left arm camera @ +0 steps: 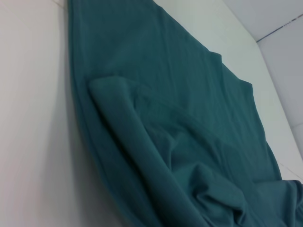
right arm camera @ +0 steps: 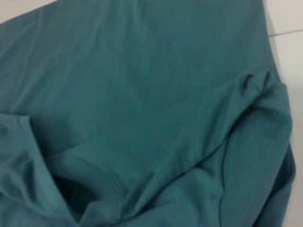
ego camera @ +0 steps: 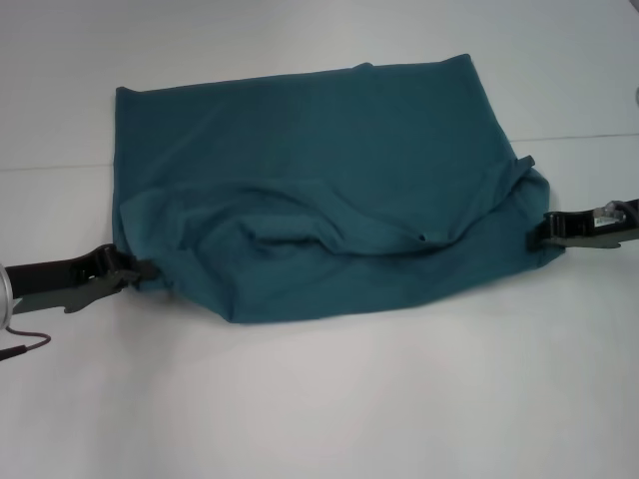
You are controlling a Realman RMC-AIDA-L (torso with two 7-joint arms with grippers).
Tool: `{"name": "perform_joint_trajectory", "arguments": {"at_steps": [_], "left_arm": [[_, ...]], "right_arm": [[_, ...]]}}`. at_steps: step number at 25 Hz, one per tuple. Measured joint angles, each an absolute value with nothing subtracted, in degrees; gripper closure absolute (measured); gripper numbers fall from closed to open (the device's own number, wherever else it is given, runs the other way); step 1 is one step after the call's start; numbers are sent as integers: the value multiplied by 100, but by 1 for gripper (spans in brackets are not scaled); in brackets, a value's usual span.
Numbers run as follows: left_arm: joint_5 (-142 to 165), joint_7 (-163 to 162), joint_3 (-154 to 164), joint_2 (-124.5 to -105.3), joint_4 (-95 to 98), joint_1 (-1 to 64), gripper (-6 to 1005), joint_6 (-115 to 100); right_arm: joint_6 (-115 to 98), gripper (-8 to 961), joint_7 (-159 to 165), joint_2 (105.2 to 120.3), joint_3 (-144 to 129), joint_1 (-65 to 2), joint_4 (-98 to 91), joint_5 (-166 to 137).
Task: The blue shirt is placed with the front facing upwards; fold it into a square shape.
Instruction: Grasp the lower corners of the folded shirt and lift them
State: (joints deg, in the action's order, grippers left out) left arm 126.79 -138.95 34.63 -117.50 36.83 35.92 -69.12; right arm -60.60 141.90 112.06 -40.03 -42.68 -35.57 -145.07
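Note:
The blue shirt lies on the white table, doubled over itself, with a rumpled upper layer along its near part. No lettering shows. A curved collar band shows in the right wrist view. My left gripper is at the shirt's near left edge, pinched shut on the cloth. My right gripper is at the near right edge, closing on the cloth, where the fabric bunches. The left wrist view shows the folded layer lying on the flat layer.
The white table stretches on all sides of the shirt. A seam line in the tabletop runs behind the shirt. A thin cable trails by my left arm.

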Motion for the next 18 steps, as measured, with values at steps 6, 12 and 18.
{"name": "perform_joint_trajectory", "arguments": {"at_steps": [6,12,18], "left_arm": [[12819,-13907,3462,-11684,3900,3546,972,-7476],[13572,-13907,3463,-11623,4292,3538,972,-8619],[13828,-13876,3515,-11701,4898,3216,972,-9830]], "right_arm": [[-7178,906,14356,11120,-3999,-4056,-4197,-14410],[-8605,907,14419,10964,-4033,-3931,-4506,-14496],[-9670,907,14356,10904,-4048,-3771,-4735,-14872]]}}
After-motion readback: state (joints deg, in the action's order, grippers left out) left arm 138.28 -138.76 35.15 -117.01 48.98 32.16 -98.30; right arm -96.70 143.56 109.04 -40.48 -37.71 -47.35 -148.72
